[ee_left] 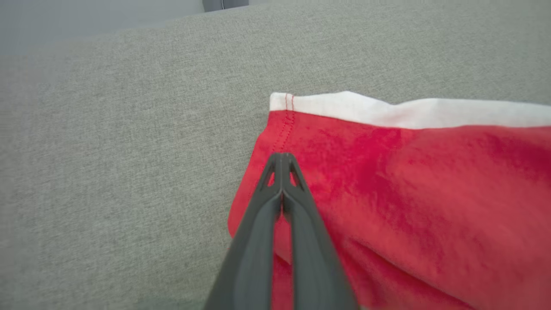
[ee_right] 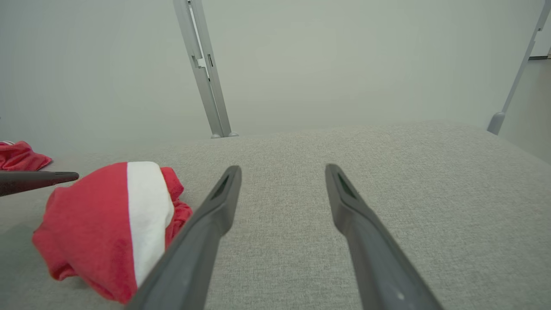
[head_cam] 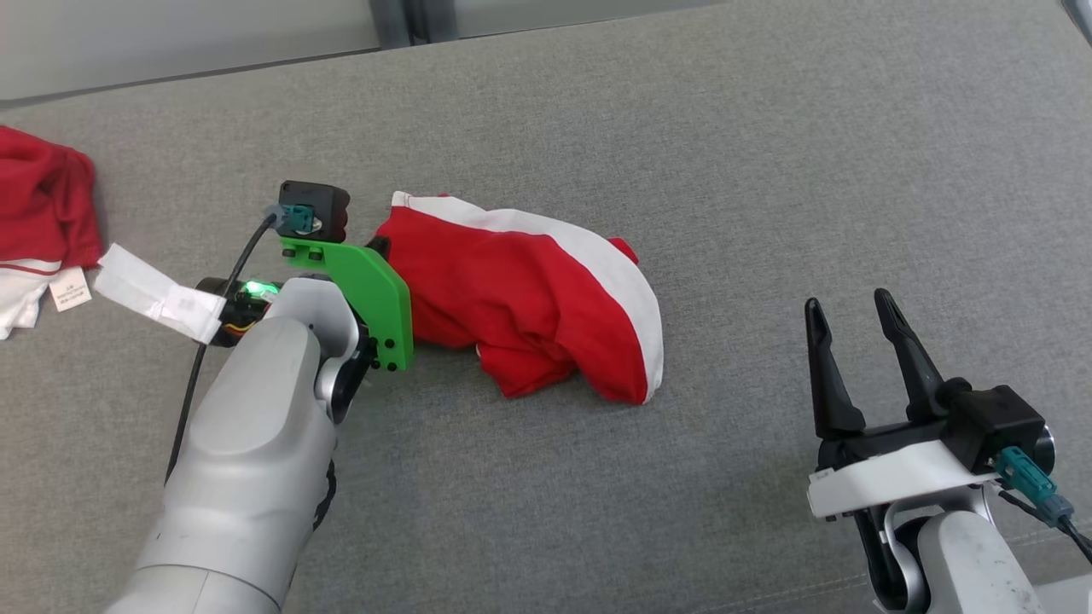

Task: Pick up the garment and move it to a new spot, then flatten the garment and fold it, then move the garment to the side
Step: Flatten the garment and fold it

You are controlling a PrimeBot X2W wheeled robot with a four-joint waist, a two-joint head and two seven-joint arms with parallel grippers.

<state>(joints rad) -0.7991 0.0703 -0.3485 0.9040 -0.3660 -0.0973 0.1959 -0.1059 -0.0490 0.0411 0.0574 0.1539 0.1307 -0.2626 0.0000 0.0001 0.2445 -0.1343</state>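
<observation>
Looking at this one, the red-and-white garment [head_cam: 520, 290] is sitting crumpled in a heap near the middle of the grey fabric surface [head_cam: 768, 153]. The left end effector [ee_left: 282, 157] is right at its left edge, just below the white band. Its fingers are pressed together tip to tip over the red cloth, but honestly I can't tell whether any fabric is pinched between them or they're just resting on top. The right end effector [head_cam: 846, 300] is parked well off to the right with its fingers spread apart, holding nothing. My read is we're at the very first bit, the pick-up before the move to a new spot. If I were tuning this, I'd make sure the left gets a real bite on that stitched corner, since a seam gives more to hold than one loose layer, and lift slowly so the heap unrolls instead of slipping out. I'd also steer away from the second red garment [head_cam: 38, 205] and the white tags [head_cam: 153, 294] on the far left, so the two don't get tangled. I'd carry it rightward, so both end effectors can reach it for flattening.
</observation>
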